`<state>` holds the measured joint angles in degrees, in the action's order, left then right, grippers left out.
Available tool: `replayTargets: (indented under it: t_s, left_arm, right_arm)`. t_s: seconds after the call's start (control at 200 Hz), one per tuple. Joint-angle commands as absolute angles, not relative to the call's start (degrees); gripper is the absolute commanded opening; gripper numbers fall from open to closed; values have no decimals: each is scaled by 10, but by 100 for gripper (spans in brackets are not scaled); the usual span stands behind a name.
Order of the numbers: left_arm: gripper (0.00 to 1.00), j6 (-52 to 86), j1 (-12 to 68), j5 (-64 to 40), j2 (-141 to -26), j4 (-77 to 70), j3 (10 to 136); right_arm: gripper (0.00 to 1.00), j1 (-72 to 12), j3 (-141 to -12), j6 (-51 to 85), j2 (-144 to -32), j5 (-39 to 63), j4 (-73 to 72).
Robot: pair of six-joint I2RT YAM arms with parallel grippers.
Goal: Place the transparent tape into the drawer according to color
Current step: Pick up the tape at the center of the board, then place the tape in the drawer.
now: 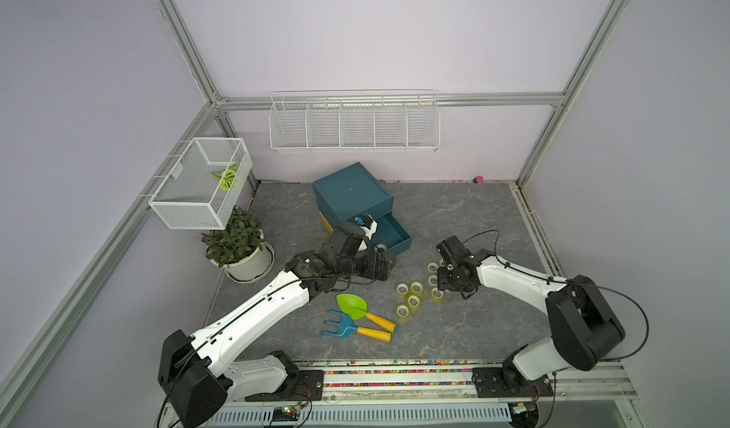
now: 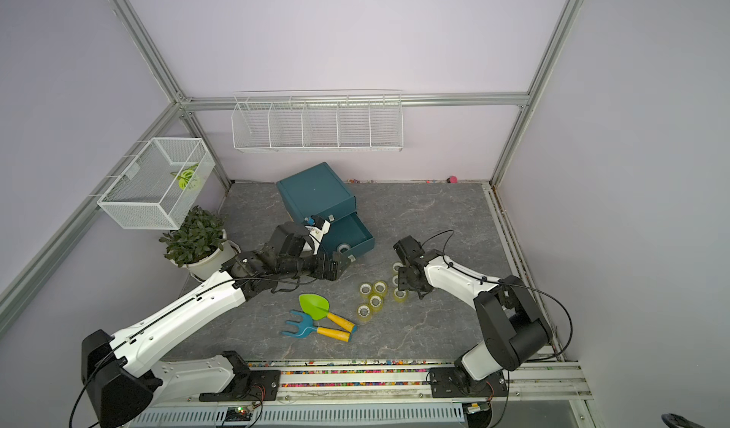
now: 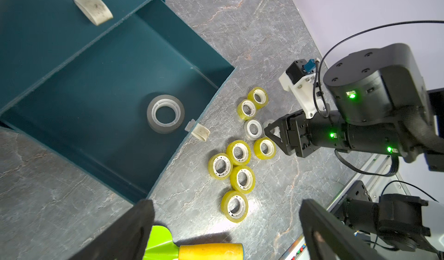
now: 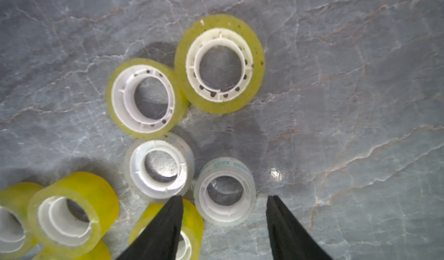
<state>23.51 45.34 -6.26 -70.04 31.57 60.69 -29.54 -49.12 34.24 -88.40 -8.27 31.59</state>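
The teal cabinet's lower drawer stands pulled out, and one clear-whitish transparent tape roll lies flat in it. Several yellow-green rolls and two clear rolls lie on the grey floor to its right. My right gripper points down, open, its fingers straddling one clear roll without closing on it. The other clear roll lies beside it. My left gripper hangs wide open and empty by the drawer's front.
A green toy shovel and a blue rake with yellow handles lie to the left of the rolls. A potted plant stands at the left under a wire basket. A wire rack hangs on the back wall.
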Motion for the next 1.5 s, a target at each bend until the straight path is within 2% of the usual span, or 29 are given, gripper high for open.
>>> replayTargets:
  t_s: [0.0, 0.235, 0.425, 0.6, 0.84, 1.11, 1.335, 1.495]
  left_arm:
    - [100, 235, 454, -56, -708, 315, 615]
    - [100, 235, 454, -54, -711, 322, 619]
    - [100, 234, 454, -51, -714, 322, 621]
    - [100, 235, 454, -45, -717, 325, 621]
    - [100, 255, 454, -6, -717, 344, 621]
    - [100, 265, 454, 43, -686, 361, 602]
    - [100, 286, 453, 87, -636, 379, 576]
    - [100, 293, 451, 85, -611, 383, 560]
  right_arm:
    - [59, -287, -479, 342, -903, -83, 311]
    - [51, -271, -475, 348, -918, -100, 320]
    - [51, -266, -479, 344, -923, -83, 312]
    - [38, -267, -480, 345, -918, -66, 308]
    - [33, -265, -494, 334, -835, -56, 332]
    - [31, -285, -561, 289, -754, 36, 336]
    - [30, -383, -725, 253, -829, 29, 327]
    - [31, -402, -828, 232, -928, 40, 322]
